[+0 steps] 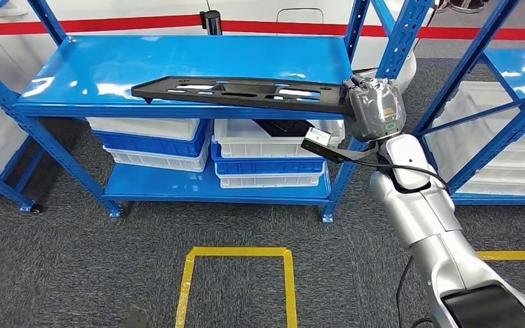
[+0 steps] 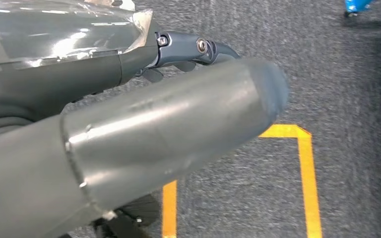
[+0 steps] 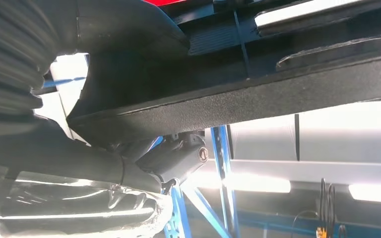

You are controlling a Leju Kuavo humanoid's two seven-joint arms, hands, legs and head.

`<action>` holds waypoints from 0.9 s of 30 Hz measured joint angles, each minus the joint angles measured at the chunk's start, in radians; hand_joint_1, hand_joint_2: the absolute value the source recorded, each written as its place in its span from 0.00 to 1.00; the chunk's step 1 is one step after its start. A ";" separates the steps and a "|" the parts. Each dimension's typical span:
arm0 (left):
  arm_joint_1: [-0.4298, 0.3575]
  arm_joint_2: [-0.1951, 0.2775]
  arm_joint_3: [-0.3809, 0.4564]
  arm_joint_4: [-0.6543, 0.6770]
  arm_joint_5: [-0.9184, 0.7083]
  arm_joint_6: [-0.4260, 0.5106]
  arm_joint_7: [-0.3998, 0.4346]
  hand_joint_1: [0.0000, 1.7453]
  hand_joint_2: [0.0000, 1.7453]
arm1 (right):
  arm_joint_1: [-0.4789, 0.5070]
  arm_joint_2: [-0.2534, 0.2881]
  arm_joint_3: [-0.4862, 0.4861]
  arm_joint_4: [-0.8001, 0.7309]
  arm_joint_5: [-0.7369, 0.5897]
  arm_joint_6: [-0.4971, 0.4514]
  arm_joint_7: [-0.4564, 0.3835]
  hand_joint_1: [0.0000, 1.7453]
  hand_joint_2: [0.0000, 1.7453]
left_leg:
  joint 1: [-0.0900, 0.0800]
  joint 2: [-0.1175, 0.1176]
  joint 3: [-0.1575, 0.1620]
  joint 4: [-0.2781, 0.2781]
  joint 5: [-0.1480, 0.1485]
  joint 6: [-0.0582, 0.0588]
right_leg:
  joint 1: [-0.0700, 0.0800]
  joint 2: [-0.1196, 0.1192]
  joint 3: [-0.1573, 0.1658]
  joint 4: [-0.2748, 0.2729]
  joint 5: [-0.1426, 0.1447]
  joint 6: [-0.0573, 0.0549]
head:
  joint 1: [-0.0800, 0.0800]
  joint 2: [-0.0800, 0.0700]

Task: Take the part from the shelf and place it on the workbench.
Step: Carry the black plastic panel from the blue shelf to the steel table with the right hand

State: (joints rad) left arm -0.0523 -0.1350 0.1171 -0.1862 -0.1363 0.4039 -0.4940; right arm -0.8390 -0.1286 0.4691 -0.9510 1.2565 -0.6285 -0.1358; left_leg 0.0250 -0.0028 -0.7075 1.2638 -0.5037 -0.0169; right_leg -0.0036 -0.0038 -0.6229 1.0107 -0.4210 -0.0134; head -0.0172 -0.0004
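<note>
The part (image 1: 232, 91) is a long flat black plastic frame with slots, lying lengthwise over the top board of the blue shelf (image 1: 178, 61). My right hand (image 1: 374, 109) grips its right end at the shelf's front right corner. That end looks slightly raised off the board. In the right wrist view the part's black edge (image 3: 278, 99) runs across the picture, with my right hand (image 3: 94, 158) closed around it, thumb on one face and fingers on the other. My left hand (image 2: 129, 134) hangs over the grey carpet, holding nothing, its thick thumb stretched out.
White and blue bins (image 1: 266, 154) are stacked on the lower board, one holding dark pieces. Blue uprights (image 1: 355, 34) stand close to my right hand. Another rack with white bins (image 1: 499, 143) is at the right. A yellow tape square (image 1: 239, 273) marks the carpet in front.
</note>
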 joint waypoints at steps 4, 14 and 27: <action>-0.003 0.005 0.000 0.000 -0.002 0.007 0.000 0.00 0.00 | 0.003 -0.005 -0.006 -0.001 -0.003 -0.002 0.000 0.99 1.00 | -0.009 0.000 0.158 -0.218 -0.009 0.026 | 0.006 -0.002 -0.032 0.007 0.032 0.019 | 0.002 0.000; -0.001 0.007 0.001 0.000 -0.004 0.012 -0.002 0.00 0.00 | 0.048 -0.039 -0.027 -0.011 -0.006 -0.014 0.007 0.99 1.00 | -0.001 0.011 0.060 -0.261 0.113 0.060 | -0.011 0.004 -0.099 0.289 -0.130 0.057 | 0.011 0.000; 0.006 0.014 0.001 0.002 -0.008 0.013 -0.004 0.00 0.00 | 0.087 -0.049 -0.050 -0.044 0.010 -0.023 0.016 0.99 1.00 | 0.007 0.003 -0.075 -0.023 -0.001 -0.002 | -0.019 0.004 0.077 -0.026 -0.039 0.013 | -0.005 0.000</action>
State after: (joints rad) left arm -0.0467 -0.1211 0.1184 -0.1846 -0.1439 0.4171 -0.4981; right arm -0.7522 -0.1772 0.4194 -0.9948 1.2665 -0.6512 -0.1201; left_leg 0.0323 -0.0001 -0.7830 1.2403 -0.5051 -0.0191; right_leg -0.0229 0.0007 -0.5458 0.9846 -0.4597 -0.0009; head -0.0220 -0.0004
